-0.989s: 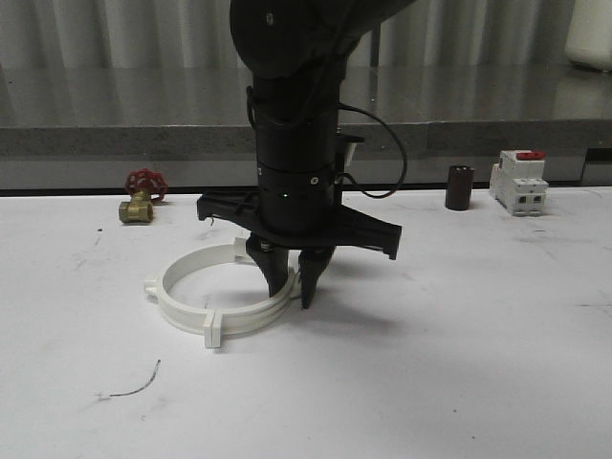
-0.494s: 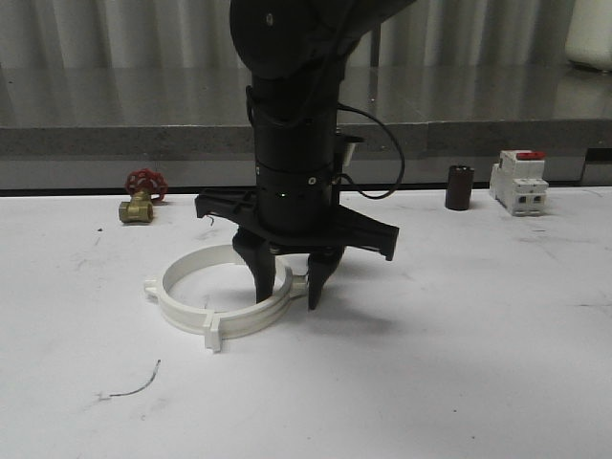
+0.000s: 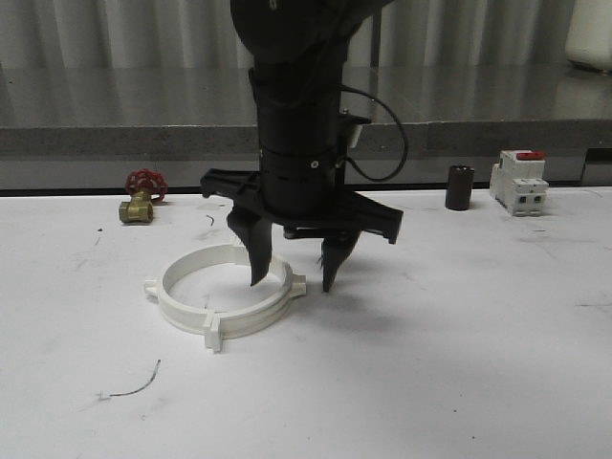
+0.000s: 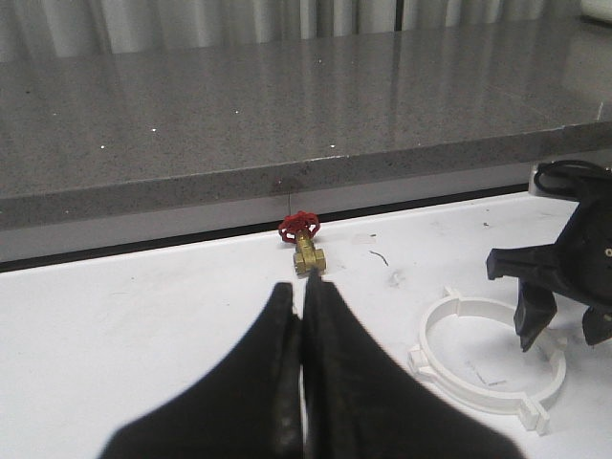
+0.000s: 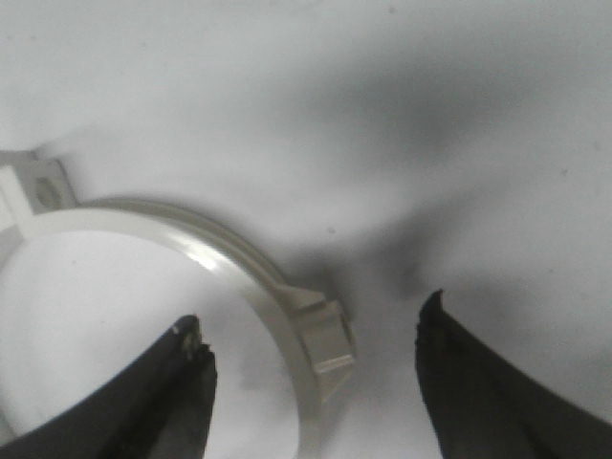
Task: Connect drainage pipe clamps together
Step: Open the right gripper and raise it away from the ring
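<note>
I can read no text, label, brand, number or sign anywhere around me. The white breaker block with its red top, standing right of the dark cylinder, shows no marking I can make out; any print on it is too small.

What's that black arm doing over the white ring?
The right gripper hangs open over the drainage pipe clamps, two white half-rings lying as one ring on the table. Its fingers straddle the ring's right-hand tab without touching it. The left gripper is shut and holds nothing, off to the side high over the table.
</note>
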Motion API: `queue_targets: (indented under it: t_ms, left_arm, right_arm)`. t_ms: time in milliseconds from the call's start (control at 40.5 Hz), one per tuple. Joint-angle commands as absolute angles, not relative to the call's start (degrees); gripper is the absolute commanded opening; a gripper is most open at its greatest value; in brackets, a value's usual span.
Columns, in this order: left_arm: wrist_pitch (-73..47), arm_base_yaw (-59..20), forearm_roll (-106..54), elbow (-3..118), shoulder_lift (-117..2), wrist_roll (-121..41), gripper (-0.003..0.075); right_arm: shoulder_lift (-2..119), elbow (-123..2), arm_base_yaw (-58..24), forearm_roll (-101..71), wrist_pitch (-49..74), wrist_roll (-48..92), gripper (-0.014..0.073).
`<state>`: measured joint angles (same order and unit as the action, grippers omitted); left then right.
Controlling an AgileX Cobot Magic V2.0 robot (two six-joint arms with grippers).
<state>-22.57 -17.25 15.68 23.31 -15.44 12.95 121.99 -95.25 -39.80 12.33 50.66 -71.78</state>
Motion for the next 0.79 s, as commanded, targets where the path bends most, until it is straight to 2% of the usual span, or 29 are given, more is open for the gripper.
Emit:
queue_targets:
  t_ms: [0, 148, 247, 519, 766]
  left_arm:
    - [-18.18, -17.68, 16.1, 24.79, -15.78, 13.01, -0.002]
    - [-18.18, -17.68, 16.1, 24.79, -15.78, 13.01, -0.002]
    - [-18.18, -17.68, 16.1, 24.79, -15.78, 13.01, -0.002]
    - [-18.18, -17.68, 16.1, 24.79, -15.78, 13.01, -0.002]
    - [-18.18, -17.68, 16.1, 24.79, -15.78, 13.01, -0.002]
  right_arm:
    - [116.36, -96.74, -39.89, 14.38, 50.72, -71.9, 0.0477]
    - [114.29, -96.74, -39.89, 14.44, 51.93, -71.85, 0.0463]
    - [112.81, -96.74, -39.95, 14.44, 52.46, -71.78, 0.0378]
    - [108.68, -96.74, -39.99, 14.07, 57.77, -71.83, -0.0121]
    - [104.36, -96.42, -40.11, 11.36, 58.47, -64.68, -0.0116]
